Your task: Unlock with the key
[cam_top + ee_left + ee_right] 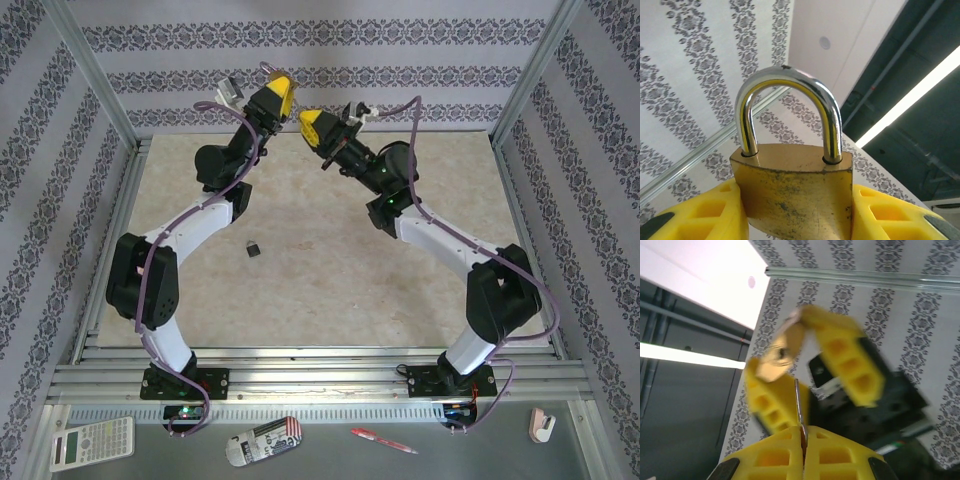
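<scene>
Jaws: right gripper [802,434] pinches the thin, stiff key [797,400] at its head (probably slippery); left gripper [795,220] clamps the padlock [790,180].

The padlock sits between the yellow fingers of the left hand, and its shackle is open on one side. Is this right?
No. The padlock sits between the yellow fingers of the left hand, but its shackle is closed: the left wrist view shows both legs seated in the brass body.

White arms [195,225], purple cables [148,290], perhaps green LEDs [385,207]
</scene>
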Motion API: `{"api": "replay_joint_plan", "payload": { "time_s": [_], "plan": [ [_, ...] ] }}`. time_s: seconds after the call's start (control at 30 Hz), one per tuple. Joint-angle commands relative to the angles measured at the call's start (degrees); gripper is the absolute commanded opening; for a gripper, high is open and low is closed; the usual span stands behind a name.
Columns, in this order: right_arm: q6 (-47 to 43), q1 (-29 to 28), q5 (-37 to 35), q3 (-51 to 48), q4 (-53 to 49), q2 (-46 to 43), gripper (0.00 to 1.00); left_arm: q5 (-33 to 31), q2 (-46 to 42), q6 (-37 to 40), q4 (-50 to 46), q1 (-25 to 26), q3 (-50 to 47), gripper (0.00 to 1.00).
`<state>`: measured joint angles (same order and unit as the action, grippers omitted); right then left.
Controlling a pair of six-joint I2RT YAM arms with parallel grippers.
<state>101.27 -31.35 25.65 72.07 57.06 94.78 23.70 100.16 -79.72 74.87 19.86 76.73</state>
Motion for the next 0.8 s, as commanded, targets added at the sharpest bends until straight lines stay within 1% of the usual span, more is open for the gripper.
{"api": "replay_joint_plan", "payload": {
  "time_s": [0.0, 0.47, 0.77],
  "plan": [
    [2.3, -0.6, -1.9, -0.5, 3.8, 0.1, 0.00, 0.7, -1.9, 0.6, 6.9, 0.0, 0.5, 0.00],
    [4.1, -0.9, -2.5, -1.7, 5.5, -0.9, 0.00, 1.7, -4.7, 3.1, 4.8, -0.3, -3.8, 0.00],
    [4.9, -1.2, -3.1, -1.9, 6.9, 0.1, 0.00, 2.6, -5.0, 3.1, 5.0, -0.3, -4.4, 0.00]
  ]
}}
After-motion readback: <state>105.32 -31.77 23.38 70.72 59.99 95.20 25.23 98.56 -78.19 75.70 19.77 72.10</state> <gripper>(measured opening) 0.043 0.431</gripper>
